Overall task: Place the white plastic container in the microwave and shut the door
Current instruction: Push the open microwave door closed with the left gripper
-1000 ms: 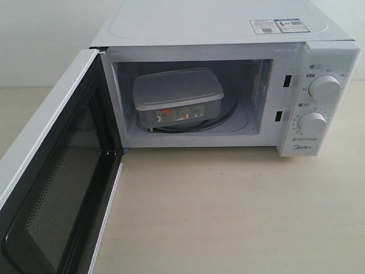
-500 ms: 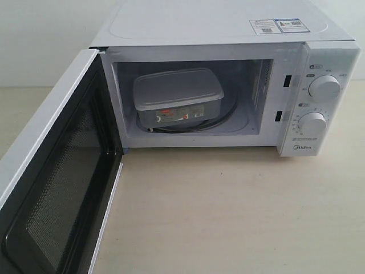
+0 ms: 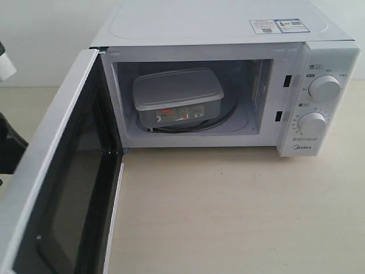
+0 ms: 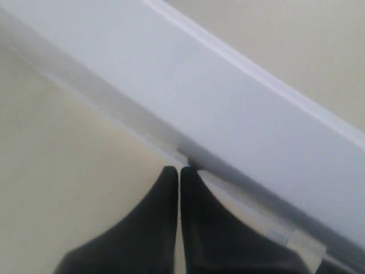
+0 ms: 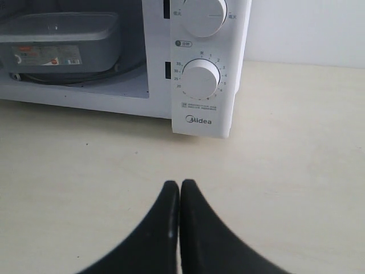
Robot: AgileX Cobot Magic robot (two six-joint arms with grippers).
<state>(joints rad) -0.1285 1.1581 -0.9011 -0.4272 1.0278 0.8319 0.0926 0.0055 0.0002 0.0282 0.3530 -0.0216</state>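
The white plastic container (image 3: pixel 178 98) sits inside the microwave (image 3: pixel 228 23) on the glass turntable, with its red-and-white label facing out; the right wrist view also shows the container (image 5: pixel 57 43). The door (image 3: pixel 63 188) stands open on the left, swung partly inward. My left gripper (image 4: pixel 179 169) is shut and empty, its tips right at the door's white outer face (image 4: pixel 228 97). In the exterior view only part of the left arm (image 3: pixel 8 149) shows behind the door. My right gripper (image 5: pixel 180 184) is shut and empty over the table, in front of the control panel.
Two round dials (image 3: pixel 324 87) (image 3: pixel 312 124) sit on the microwave's right panel, the lower dial (image 5: pixel 201 79) facing my right gripper. The beige tabletop (image 3: pixel 228 211) stretches in front of the oven. A plain wall stands behind.
The door has swung a little toward the oven opening. Part of the left arm has come into view at the left edge, behind the door. The container has not moved.
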